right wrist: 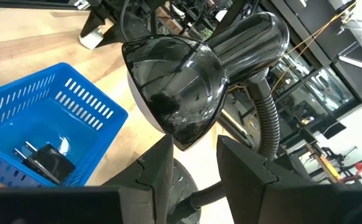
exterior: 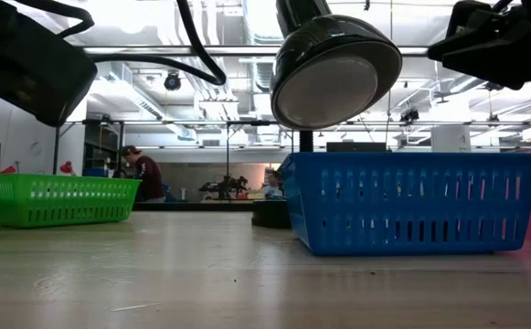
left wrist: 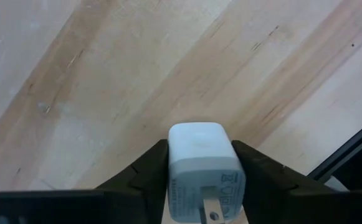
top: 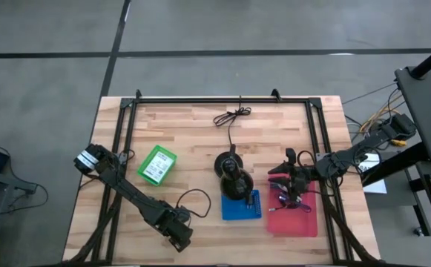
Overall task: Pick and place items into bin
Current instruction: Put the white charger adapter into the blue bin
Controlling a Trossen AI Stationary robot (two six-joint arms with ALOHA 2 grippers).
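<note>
Though half cropped, white charger (left wrist: 204, 167) between left gripper (left wrist: 199, 171) fingers.

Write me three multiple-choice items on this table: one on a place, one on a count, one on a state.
1. Where does the black adapter lie?
A. on the bare wood
B. in the blue bin
C. on a shelf

2. How many bins stand on the table?
A. three
B. two
C. five

3. What is the state of the left claw?
A. wide open and empty
B. closed on a pen
C. closed on the white charger

Key:
1 B: the right wrist view shows it on the blue bin's floor.
2 A: the high view shows the green bin, the blue one and the red bin.
3 C: in the left wrist view both fingers press the charger's sides.
</note>
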